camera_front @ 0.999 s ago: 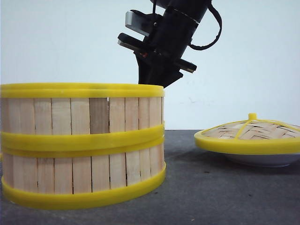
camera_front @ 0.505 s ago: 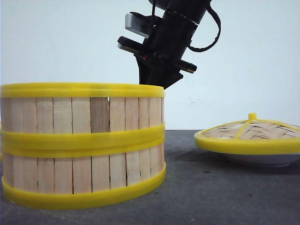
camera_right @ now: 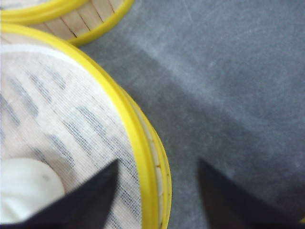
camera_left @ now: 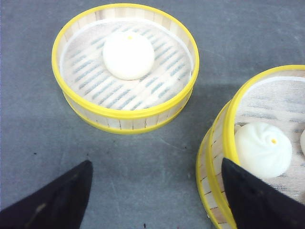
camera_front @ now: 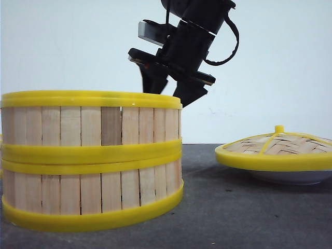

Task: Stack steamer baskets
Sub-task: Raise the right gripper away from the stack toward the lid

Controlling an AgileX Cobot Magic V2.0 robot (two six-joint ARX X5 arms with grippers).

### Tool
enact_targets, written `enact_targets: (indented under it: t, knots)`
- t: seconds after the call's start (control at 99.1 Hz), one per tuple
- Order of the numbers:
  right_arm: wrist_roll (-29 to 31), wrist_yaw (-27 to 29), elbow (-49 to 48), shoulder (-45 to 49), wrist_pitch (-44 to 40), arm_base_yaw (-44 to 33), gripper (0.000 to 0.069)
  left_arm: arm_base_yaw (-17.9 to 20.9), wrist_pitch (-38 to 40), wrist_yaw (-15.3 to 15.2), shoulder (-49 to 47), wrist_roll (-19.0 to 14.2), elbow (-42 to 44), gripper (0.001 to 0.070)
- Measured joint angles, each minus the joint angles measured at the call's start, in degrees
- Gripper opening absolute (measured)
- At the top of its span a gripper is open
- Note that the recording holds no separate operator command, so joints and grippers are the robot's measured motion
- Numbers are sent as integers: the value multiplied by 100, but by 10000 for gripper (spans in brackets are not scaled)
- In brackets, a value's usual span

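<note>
Two stacked steamer baskets (camera_front: 91,161) hold a bun (camera_left: 263,149); a third basket (camera_left: 125,67) holds another bun (camera_left: 128,55). Right gripper (camera_front: 171,89), jaws apart, hangs over the stack's rim at 1 o'clock; left gripper (camera_left: 157,191) is likewise spread above bare table (camera_left: 143,167)

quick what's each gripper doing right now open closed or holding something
Left gripper: jaws open, holding nothing.
Right gripper: jaws open, straddling the stacked basket's rim, not gripping.

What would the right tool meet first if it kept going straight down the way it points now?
Most likely the yellow top rim of the upper steamer basket: the right tool is open and straddles that rim, one finger over the liner inside, the other over the table outside. Depth is unclear.
</note>
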Motion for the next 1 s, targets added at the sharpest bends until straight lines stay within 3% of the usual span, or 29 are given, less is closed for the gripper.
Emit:
enact_targets:
  t: [0.151, 0.404, 0.626, 0.898, 0.999]
  knots:
    - [2, 0, 0, -306, -142, -92, 459, 0, 0, 0, 0, 0, 0, 519]
    - [-238, 367, 22, -1521, -682, -411, 464, 0, 42, -20, 7, 0, 0, 517]
    - [-299, 472, -26, -2293, -1294, -824, 464, 0, 463, -302, 431, 0, 0, 509]
    - [-411, 468, -1025, -3272, -1325, -1609, 464, 17, 813, -310, 1191, 0, 0, 509]
    - [-413, 461, -1574, -3456, -1298, -1965, 464, 59, 981, -522, 1412, 0, 0, 508]
